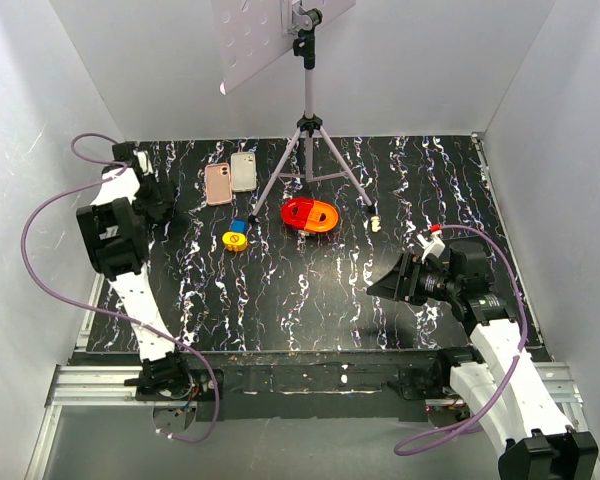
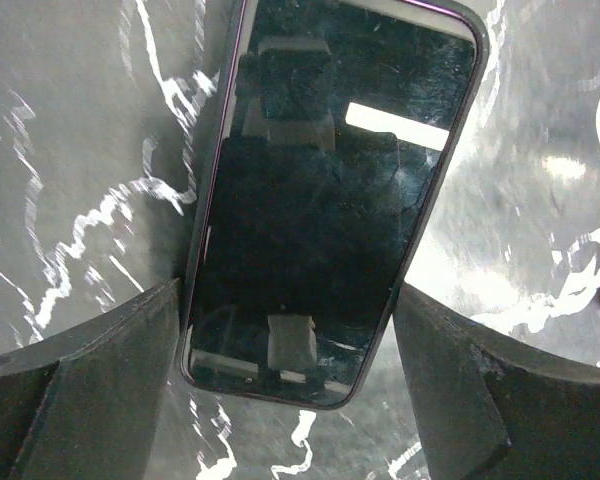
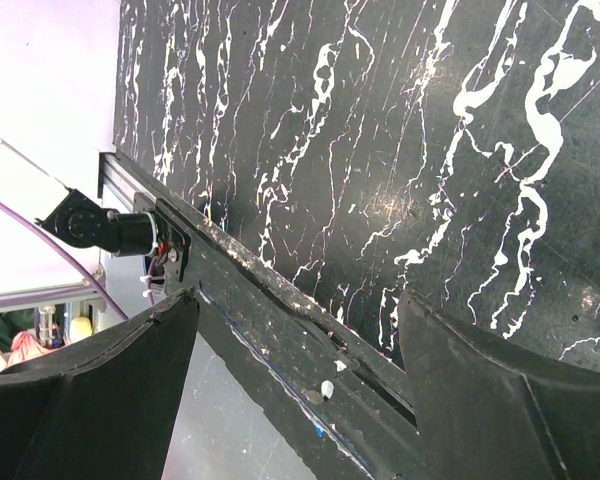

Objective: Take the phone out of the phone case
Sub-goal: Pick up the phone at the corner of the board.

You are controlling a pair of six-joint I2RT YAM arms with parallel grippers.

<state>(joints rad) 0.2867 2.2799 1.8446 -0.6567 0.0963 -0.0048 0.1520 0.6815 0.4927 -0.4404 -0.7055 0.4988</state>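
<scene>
Phone (image 2: 330, 200) lies flat on bench (image 2: 70, 150), screen up, dark rim w/ purple tint round it; can't tell if that's the case. L fingers (image 2: 100, 380) spread wide, one each side of phone's near end, right at its long edges; contact unclear. R fingers (image 3: 100, 390) also apart, nothing btwn them, over bench's near edge. At back of bench: pink slab (image 1: 218, 183) & grey slab (image 1: 243, 171) side by side, near tripod (image 1: 308, 150).
</scene>
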